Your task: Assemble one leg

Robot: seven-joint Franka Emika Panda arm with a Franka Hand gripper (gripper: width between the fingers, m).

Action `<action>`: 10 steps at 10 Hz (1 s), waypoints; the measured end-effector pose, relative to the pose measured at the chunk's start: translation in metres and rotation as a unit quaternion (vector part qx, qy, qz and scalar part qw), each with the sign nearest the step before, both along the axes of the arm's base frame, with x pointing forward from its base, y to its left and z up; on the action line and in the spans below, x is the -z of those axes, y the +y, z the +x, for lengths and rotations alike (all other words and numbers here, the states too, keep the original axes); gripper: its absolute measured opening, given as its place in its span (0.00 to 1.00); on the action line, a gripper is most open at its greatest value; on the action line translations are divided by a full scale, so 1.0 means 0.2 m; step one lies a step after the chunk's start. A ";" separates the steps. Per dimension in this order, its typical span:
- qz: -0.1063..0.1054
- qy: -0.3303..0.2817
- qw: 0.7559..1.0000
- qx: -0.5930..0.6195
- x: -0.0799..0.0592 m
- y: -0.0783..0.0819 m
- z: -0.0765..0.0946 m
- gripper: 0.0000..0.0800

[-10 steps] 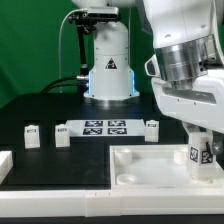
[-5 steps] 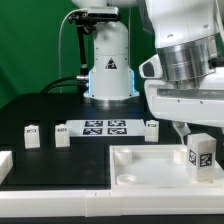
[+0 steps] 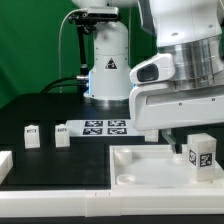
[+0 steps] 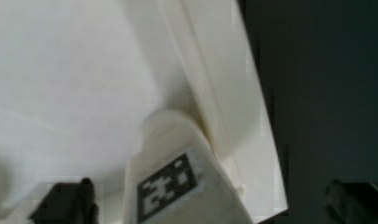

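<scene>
One leg [image 3: 201, 153], a small white block with a black-and-white tag, stands upright in the right corner of the large white slab [image 3: 140, 160]. My gripper [image 3: 176, 140] hangs just above it, with the jaws open and empty. In the wrist view the leg [image 4: 175, 172] stands against the slab's raised rim [image 4: 221, 80]. It lies between my two dark fingertips [image 4: 65, 200] and touches neither. Two more legs [image 3: 32, 135] [image 3: 62, 135] stand on the black table at the exterior view's left.
The marker board [image 3: 105, 127] lies behind the slab. The robot base [image 3: 108, 60] stands at the back. A white part [image 3: 5, 165] sits at the left edge. A green backdrop closes the rear.
My gripper has opened its jaws. The leg stays standing in the slab's corner. A leg behind the slab is now partly hidden by the hand.
</scene>
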State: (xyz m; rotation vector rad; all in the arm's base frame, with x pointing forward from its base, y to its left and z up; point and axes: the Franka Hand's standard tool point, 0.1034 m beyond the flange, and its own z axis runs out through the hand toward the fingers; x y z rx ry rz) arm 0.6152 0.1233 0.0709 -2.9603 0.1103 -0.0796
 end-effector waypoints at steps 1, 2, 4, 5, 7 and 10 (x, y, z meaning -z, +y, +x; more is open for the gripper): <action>-0.008 -0.015 0.999 -0.051 0.00 0.00 0.01 0.81; -0.018 -0.039 0.991 -0.126 0.00 -0.01 0.01 0.81; -0.023 -0.048 0.984 -0.169 0.00 -0.04 0.02 0.81; -0.022 -0.047 0.985 -0.167 0.00 -0.04 0.02 0.81; -0.022 -0.046 0.985 -0.167 0.01 -0.04 0.02 0.50; -0.022 -0.046 0.985 -0.165 0.01 -0.04 0.02 0.36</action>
